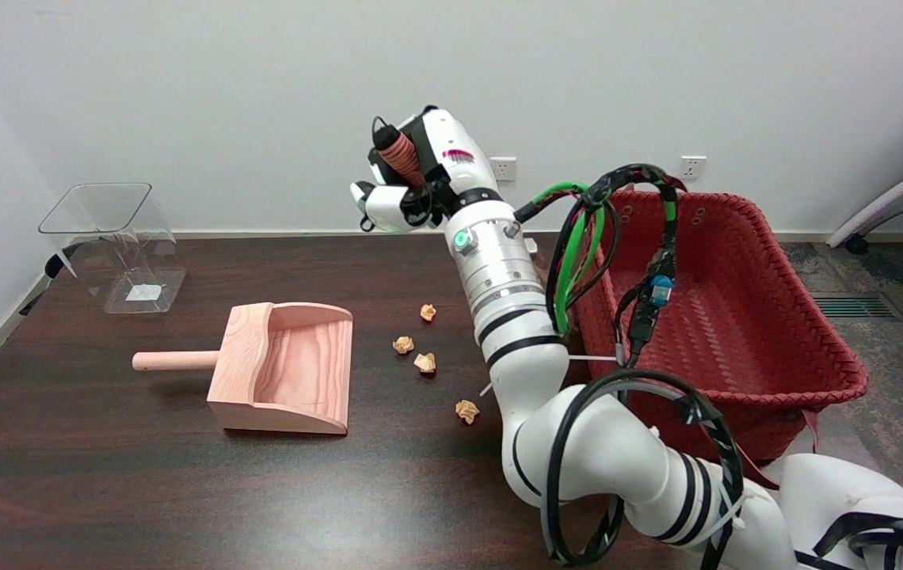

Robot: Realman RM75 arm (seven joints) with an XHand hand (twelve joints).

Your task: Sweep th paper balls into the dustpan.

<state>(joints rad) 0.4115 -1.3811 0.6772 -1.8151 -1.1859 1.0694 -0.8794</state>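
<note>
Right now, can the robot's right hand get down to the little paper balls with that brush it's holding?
Probably yes. The right hand grips the brush handle up in the air, above the table's far side. The paper balls lie in the open on the table, with nothing over them. The dustpan sits off to their left.

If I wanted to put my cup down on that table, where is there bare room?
Bare wood lies along the near edge in front of the dustpan, and at the back between the clear container and the raised right hand. It is crowded between the dustpan's mouth and the red basket: paper balls and the arm fill that stretch.
</note>
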